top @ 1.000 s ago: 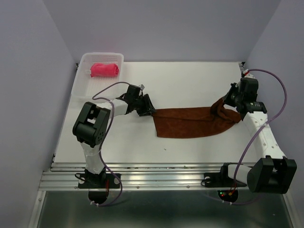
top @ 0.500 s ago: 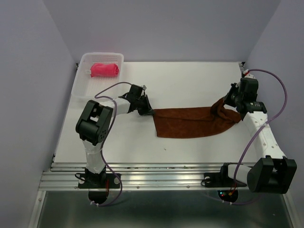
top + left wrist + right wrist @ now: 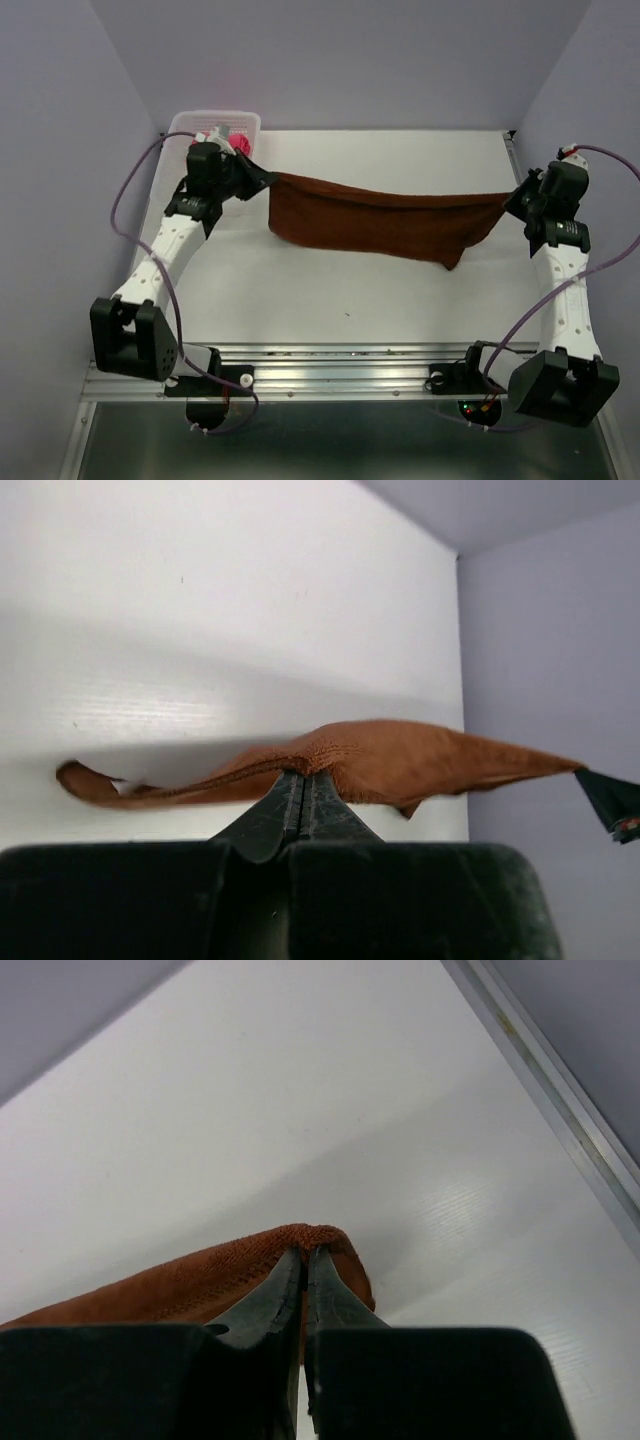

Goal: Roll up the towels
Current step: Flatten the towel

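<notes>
The rust-brown towel (image 3: 380, 220) is strung out across the far half of the table (image 3: 330, 300). It is held up by its two ends and sags a little in the middle like a slack banner. Its top edge runs fairly taut from left to right. The lower edge droops, and one loose corner on the right side hangs lowest (whether that corner brushes the tabletop I cannot tell from above).

The left gripper (image 3: 262, 180) has its jaws pressed together on the towel's left end. In the left wrist view the cloth's edge is pinched right at the tips of the fingers (image 3: 275, 820), and the rest of the fabric stretches away clear of the surface with a soft shadow beneath it. The right gripper (image 3: 513, 200) is likewise clamped on the opposite end. Its own camera shows a folded hump of the cloth nipped between the closed fingertips (image 3: 270, 1300). Both arms reach well out to their own sides, far apart from each other.

The pink towel (image 3: 240, 143) lies in the translucent white plastic basket (image 3: 215, 117) at the back left corner. It is mostly hidden behind the left arm (image 3: 205, 160), with only slivers of bright pink showing. Pale lilac walls (image 3: 350, 60) close in the table on three sides.
</notes>
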`<act>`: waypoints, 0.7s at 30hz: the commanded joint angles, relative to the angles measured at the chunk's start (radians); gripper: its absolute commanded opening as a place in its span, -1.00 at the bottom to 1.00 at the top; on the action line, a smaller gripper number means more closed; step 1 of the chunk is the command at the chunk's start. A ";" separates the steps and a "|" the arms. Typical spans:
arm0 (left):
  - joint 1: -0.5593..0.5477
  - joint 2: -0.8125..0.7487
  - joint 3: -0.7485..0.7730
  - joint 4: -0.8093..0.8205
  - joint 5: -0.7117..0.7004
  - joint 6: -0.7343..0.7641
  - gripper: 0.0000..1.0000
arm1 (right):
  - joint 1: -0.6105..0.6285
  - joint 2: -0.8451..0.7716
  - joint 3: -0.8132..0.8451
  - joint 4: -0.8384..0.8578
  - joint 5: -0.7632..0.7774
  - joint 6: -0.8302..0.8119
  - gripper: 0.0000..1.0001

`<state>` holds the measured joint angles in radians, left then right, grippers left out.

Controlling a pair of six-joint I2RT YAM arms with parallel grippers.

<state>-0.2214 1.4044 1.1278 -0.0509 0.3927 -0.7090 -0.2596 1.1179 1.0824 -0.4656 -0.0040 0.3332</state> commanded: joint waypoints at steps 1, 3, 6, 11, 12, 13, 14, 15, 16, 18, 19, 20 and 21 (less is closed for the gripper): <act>0.056 -0.168 -0.002 -0.039 -0.017 0.011 -1.00 | -0.027 -0.078 0.062 0.021 -0.042 0.020 -0.99; 0.074 -0.252 0.015 -0.104 -0.098 0.020 -1.00 | -0.036 -0.116 0.062 0.013 -0.048 0.030 -0.99; 0.109 -0.365 0.030 -0.191 -0.187 0.037 -1.00 | -0.036 -0.167 0.088 -0.021 -0.048 0.027 -0.99; 0.129 -0.502 0.059 -0.306 -0.267 0.059 -1.00 | -0.036 -0.253 0.151 -0.131 -0.010 -0.008 -0.99; 0.129 -0.534 0.058 -0.331 -0.259 0.060 -1.00 | -0.036 -0.269 0.168 -0.151 0.002 -0.014 -0.99; 0.129 -0.547 0.050 -0.343 -0.250 0.060 -1.00 | -0.036 -0.305 0.171 -0.186 0.036 -0.017 -0.99; 0.129 -0.561 0.044 -0.352 -0.233 0.059 -1.00 | -0.036 -0.323 0.171 -0.200 0.054 -0.017 -0.99; 0.129 -0.585 0.035 -0.371 -0.227 0.051 -1.00 | -0.036 -0.342 0.166 -0.211 0.088 -0.022 -0.99; 0.129 -0.596 0.014 -0.374 -0.218 0.048 -1.00 | -0.036 -0.369 0.165 -0.232 0.102 -0.026 -0.99; 0.129 -0.616 -0.005 -0.374 -0.210 0.040 -1.00 | -0.036 -0.379 0.157 -0.248 0.121 -0.036 -0.99; 0.129 -0.616 -0.025 -0.365 -0.201 0.031 -1.00 | -0.036 -0.377 0.142 -0.252 0.119 -0.036 -0.99; 0.129 -0.611 -0.037 -0.337 -0.172 0.028 -1.00 | -0.036 -0.365 0.131 -0.252 0.114 -0.036 -0.99; 0.129 -0.587 -0.060 -0.322 -0.157 0.020 -1.00 | -0.036 -0.351 0.111 -0.249 0.121 -0.036 -0.99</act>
<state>-0.1047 0.7979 1.1210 -0.4076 0.2237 -0.6872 -0.2821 0.7238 1.2110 -0.6872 0.0189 0.3298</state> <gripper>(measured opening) 0.026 0.038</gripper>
